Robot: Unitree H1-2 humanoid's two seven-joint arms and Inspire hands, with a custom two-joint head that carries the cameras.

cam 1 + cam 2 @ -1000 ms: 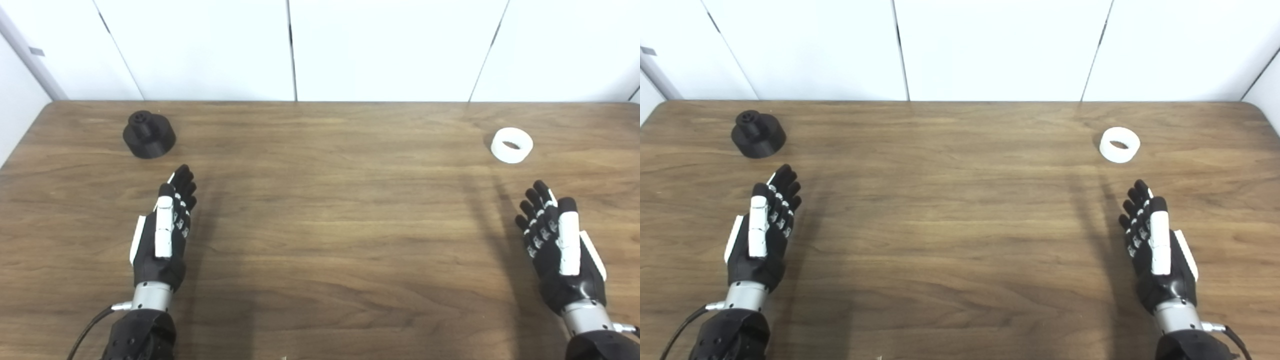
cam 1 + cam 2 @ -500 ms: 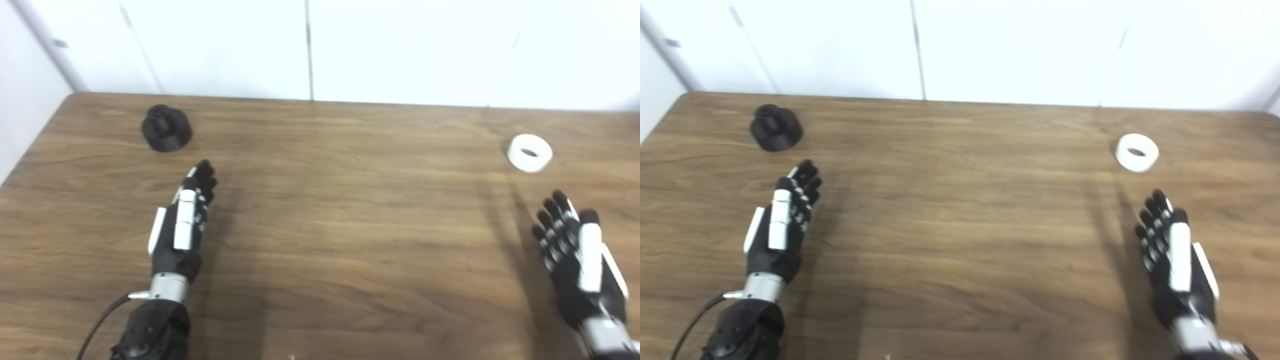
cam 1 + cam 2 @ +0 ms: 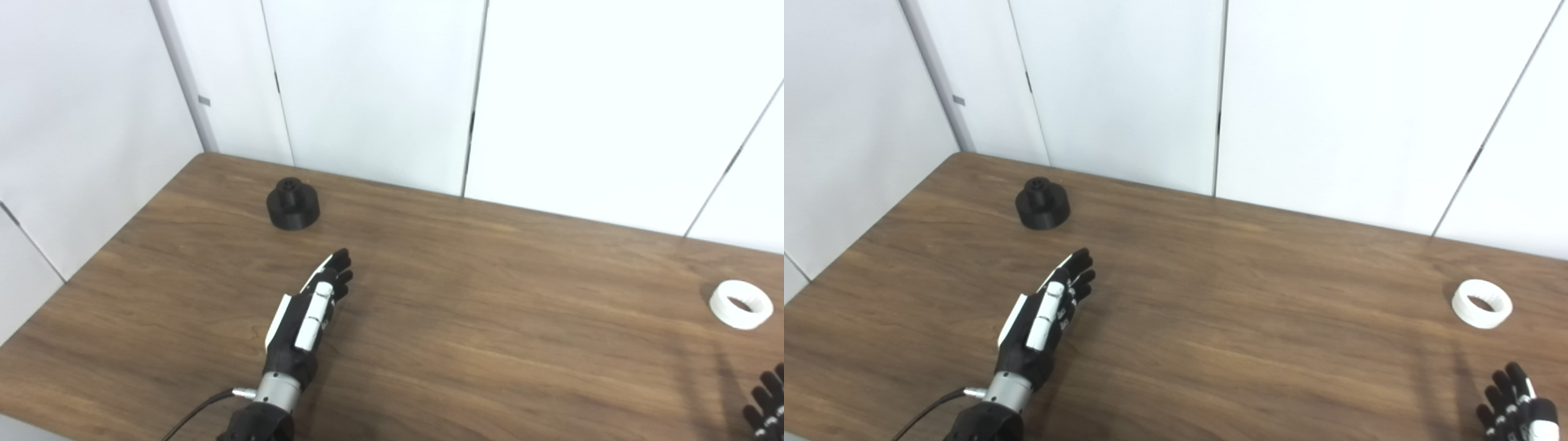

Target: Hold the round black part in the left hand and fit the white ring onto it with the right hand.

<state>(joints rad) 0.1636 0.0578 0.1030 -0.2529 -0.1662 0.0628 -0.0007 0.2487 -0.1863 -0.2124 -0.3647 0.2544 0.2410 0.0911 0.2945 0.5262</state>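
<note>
While both hands are empty, the round black part [image 3: 1042,203] stands upright on the wooden surface [image 3: 1249,294], near its far left corner, with its narrower hub uppermost. The part is untouched and sits close to the white wall panels [image 3: 1115,86] that back the surface.

The left hand [image 3: 1044,321] is extended over the left half of the surface, edge-on with the thumb side uppermost. Its fingers [image 3: 1080,263] are straight, held close together and gripping nothing; they point forward and slightly to the right. The fingertips are near the round black part but clearly apart from it, on the near side and slightly to the right of it. A metal wrist collar and a black cable [image 3: 931,409] are visible at the forearm.

The white ring [image 3: 1481,303] lies flat on the surface near the right edge, with its opening facing upward. It is well apart from the round black part, with the width of the surface between them.

The right hand [image 3: 1516,404] is only partly in view at the lower right corner. Its fingers [image 3: 1500,387] are extended and slightly spread, and they grip nothing. The white ring is beyond the fingertips and not in contact with them.
</note>
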